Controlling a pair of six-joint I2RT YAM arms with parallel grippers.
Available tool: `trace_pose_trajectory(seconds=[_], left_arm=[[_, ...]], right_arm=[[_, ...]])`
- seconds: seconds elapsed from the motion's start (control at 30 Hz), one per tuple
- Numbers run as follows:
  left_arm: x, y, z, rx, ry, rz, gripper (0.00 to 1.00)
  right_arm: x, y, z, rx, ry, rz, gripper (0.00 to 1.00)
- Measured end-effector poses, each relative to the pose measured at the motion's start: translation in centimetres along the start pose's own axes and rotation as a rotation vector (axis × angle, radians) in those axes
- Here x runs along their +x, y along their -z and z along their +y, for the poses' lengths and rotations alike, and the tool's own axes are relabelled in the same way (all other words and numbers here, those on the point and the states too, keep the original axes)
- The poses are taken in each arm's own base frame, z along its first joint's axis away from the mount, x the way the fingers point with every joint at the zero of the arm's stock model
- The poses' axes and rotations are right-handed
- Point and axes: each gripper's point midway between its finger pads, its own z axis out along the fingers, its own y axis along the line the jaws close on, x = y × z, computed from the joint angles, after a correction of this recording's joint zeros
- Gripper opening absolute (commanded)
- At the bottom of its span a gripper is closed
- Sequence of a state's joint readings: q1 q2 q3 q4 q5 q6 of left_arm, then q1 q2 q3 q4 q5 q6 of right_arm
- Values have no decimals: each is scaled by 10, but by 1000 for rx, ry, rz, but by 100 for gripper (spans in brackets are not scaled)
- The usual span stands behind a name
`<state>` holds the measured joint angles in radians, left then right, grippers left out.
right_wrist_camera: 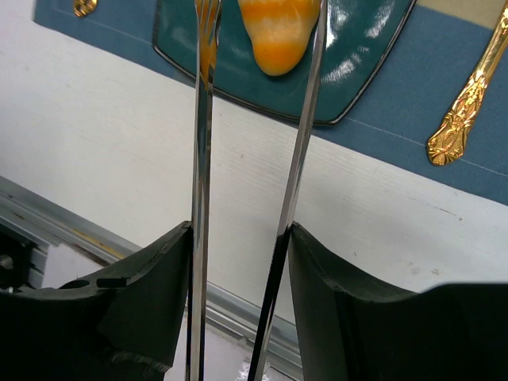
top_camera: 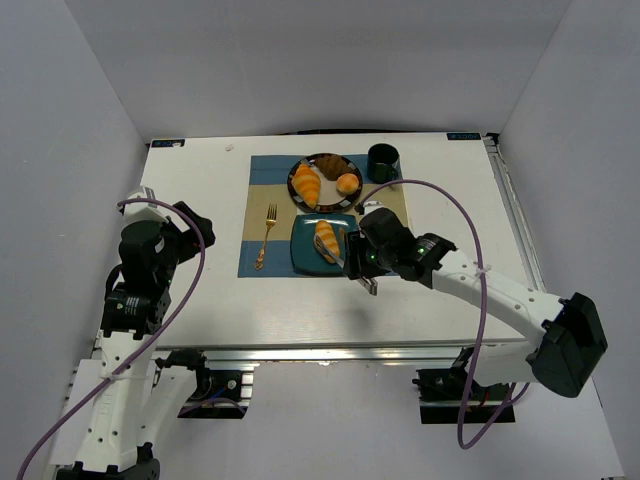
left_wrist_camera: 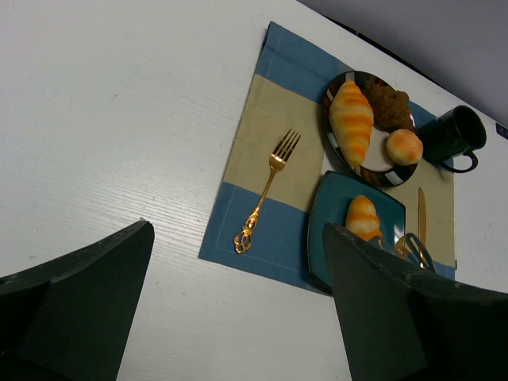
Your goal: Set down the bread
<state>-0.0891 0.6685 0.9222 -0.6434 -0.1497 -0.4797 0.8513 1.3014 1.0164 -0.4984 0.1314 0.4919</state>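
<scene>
The bread (right_wrist_camera: 278, 32) lies on the teal square plate (top_camera: 303, 256), at the near side of the placemat (top_camera: 262, 262); the right gripper (right_wrist_camera: 238, 238) is just near of it, its jaws narrow and holding metal tongs (right_wrist_camera: 202, 159); the two blades stand on either side of the bread's near tip, and I cannot tell if they touch it; the left gripper (left_wrist_camera: 238, 238) hangs over the left of the tabletop (top_camera: 200, 310), jaws wide and holding nothing; a gold fork (top_camera: 266, 237) lies left of the plate.

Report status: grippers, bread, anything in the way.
Left gripper open, empty. Right gripper holding tongs, straddling bread. Bread on teal plate. No obstruction seen.
</scene>
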Motion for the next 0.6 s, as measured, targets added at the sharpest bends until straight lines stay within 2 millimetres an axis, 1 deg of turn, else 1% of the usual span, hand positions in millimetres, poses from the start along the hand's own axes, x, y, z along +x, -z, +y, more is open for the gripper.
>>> trace_pose_trajectory(seconds=[0.13, 0.23, 0.3, 0.37, 0.43, 0.47, 0.57, 0.6], left_arm=[[0, 0, 0, 0, 0, 0, 98], [0, 0, 0, 0, 0, 0, 98], [0, 0, 0, 0, 0, 1, 98], [0, 0, 0, -1, -1, 2, 98], [1, -1, 0, 0, -1, 4, 98], [1, -1, 0, 1, -1, 6, 98], [2, -3, -2, 10, -1, 14, 98], [2, -4, -4, 15, -1, 15, 98]], right_arm=[[-12, 19, 2, -10, -34, -68, 55], [-22, 43, -2, 0, -83, -140, 55], [-29, 61, -8, 19, -133, -199, 53], [-31, 79, -21, 72, -215, -252, 52], [-25, 95, -42, 160, -319, -286, 50], [-20, 100, -53, 203, -371, -293, 50], [5, 109, -92, 364, -525, -309, 48], [16, 111, -105, 420, -569, -308, 47]])
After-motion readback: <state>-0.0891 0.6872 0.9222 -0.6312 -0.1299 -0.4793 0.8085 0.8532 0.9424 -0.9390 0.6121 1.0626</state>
